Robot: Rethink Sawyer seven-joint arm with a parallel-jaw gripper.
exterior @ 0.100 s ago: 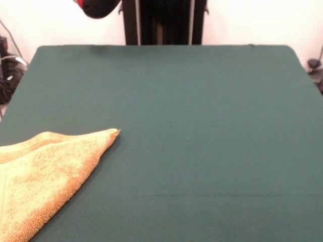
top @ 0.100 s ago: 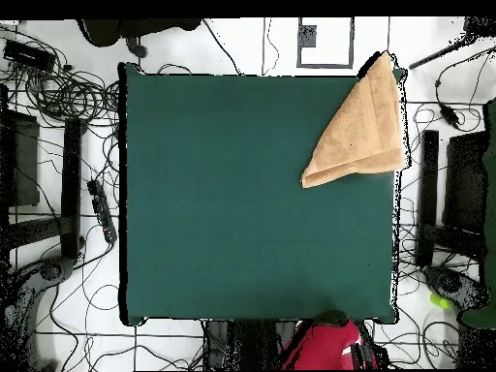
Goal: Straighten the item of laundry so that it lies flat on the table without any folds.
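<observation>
Spreading across most of the front view and the middle of the overhead view, the large rectangular table covered in plain dark green felt-like cloth (exterior @ 0.100 s ago: 202,126) (top @ 0.100 s ago: 232,203) is bare over most of its surface. The red and black robot arm (exterior @ 0.100 s ago: 98,7) (top @ 0.100 s ago: 325,347) comes next in size: only a rounded part of it shows at the top edge of the front view, and from above it sits at the table's bottom edge, drawn back off the cloth. Its gripper cannot be made out in either view, so whether the fingers are spread or closed, or hold anything, cannot be told, and places cannot be set against them. Smallest is the orange-yellow terry-cloth towel (exterior @ 0.100 s ago: 43,176) (top @ 0.100 s ago: 360,126), lying well apart from the arm at the table's opposite side, in the top right corner seen from above and the lower left corner seen from the front. It is folded over into a rough triangle, layers doubled, one point reaching inward onto the green cloth, with its outer side at the table's edge
</observation>
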